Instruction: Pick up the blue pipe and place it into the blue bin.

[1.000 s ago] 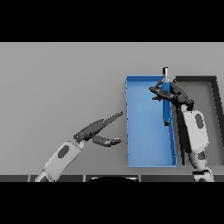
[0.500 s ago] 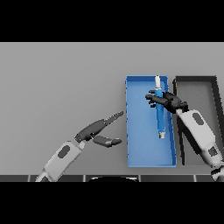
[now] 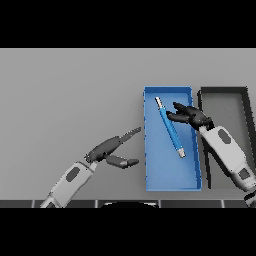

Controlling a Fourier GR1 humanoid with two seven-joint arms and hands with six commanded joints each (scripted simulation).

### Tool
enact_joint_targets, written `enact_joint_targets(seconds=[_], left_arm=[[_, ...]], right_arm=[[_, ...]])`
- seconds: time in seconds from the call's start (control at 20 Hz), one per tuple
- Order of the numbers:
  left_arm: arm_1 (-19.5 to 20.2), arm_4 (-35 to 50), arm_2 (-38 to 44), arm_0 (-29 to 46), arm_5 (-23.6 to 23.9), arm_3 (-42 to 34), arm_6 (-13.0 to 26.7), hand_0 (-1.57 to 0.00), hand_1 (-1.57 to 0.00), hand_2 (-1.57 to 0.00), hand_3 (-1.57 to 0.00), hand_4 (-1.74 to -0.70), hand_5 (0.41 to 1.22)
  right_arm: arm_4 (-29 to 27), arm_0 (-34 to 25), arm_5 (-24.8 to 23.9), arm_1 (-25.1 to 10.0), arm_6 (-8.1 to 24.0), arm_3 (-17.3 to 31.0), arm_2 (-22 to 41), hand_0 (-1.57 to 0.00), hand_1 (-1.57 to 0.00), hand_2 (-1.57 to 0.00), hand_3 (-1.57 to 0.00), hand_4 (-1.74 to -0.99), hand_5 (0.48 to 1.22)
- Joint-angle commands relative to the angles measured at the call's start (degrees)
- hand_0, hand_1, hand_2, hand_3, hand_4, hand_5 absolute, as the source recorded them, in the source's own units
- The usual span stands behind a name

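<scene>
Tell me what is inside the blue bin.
Inside the shallow blue rectangular bin lies the blue pipe with silver ends, slanted across its floor. The right robot hand reaches over the right wall, open, covering a bit of floor.

Blue pipe (image 3: 170,130) smooth, plastic-looking, silvery metal-like ends. Blue bin (image 3: 148,150) matt, plastic look. Dark bin (image 3: 222,91) matt. Desk (image 3: 65,100) flat matt grey.

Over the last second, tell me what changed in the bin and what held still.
The blue pipe, held roughly level a second ago, now lies slanted on the floor of the blue bin. The right hand has let it go, fingers open beside it. The left hand, blue bin and dark bin stayed put.
</scene>
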Motion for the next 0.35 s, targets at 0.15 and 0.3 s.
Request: enact_joint_targets(seconds=[0.15, 0.3], left_arm=[[-0.3, -1.1, -1.0, -0.1, -0.1, 0.4, 0.3, 0.00, 0.00, 0.00, 0.00, -0.83, 0.472], [-1.3, -1.0, -0.7, -1.2, 0.3, 1.1, 0.6, 0.00, 0.00, 0.00, 0.00, -0.83, 0.474]], right_arm=[[0.4, 0.1, 0.6, -0.4, -1.6, 0.2, -0.1, -0.02, -0.01, -0.01, -0.01, -1.186, 0.772], [0.2, 0.0, 0.5, -0.5, -0.5, -0.4, 0.0, -0.02, -0.01, -0.01, -0.01, -1.186, 0.769]])
